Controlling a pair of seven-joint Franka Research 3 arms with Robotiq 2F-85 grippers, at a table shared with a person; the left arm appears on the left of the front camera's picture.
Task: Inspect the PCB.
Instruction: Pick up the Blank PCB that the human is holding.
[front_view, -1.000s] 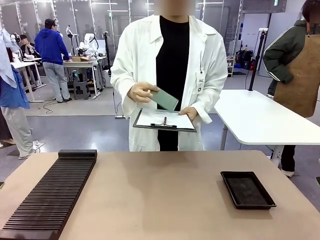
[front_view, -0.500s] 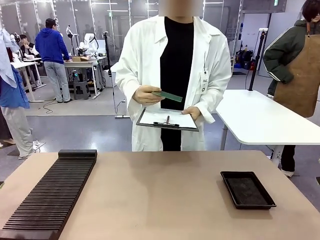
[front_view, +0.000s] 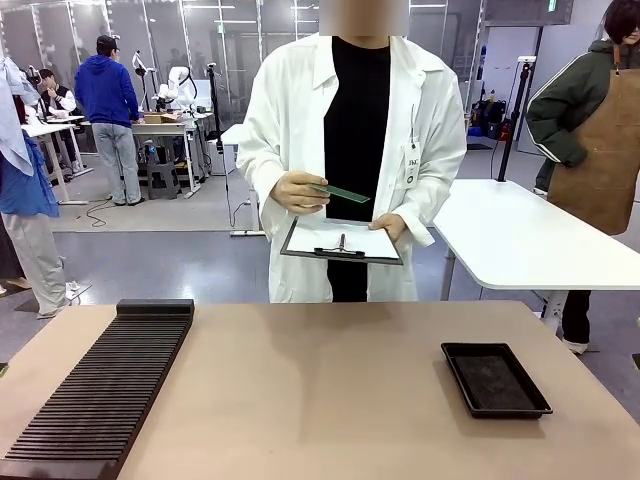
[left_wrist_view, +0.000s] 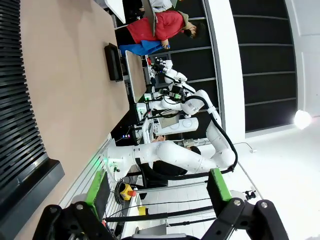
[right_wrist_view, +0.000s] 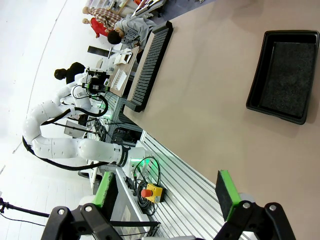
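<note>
- Table (front_view: 330, 340): big, tan and flat. A person stands past its far edge.
- Person (front_view: 290, 130): wears a long white coat over a black top and faces the table.
- Rack (front_view: 100, 390): black with many thin ribs. It lies along the left edge of the table, from the near corner toward the far one.
- Left gripper (left_wrist_view: 157, 187): up off the table, its two green-padded fingers spread wide with nothing between them.
- Right gripper (right_wrist_view: 165, 192): also up off the table, fingers spread wide and holding nothing.
- Clipboard (front_view: 342, 243): dark with white paper on it. One hand (front_view: 392, 228) holds it level at the person's waist, past the far edge.
- Tray (front_view: 495, 378): black and shallow. It sits near the right edge of the table, well apart from the rack.
- PCB (front_view: 340, 192): small, thin and green. The person's other hand (front_view: 297, 192) pinches one end. It is up in the air past the far edge, almost flat, just above the clipboard and not touching it.
</note>
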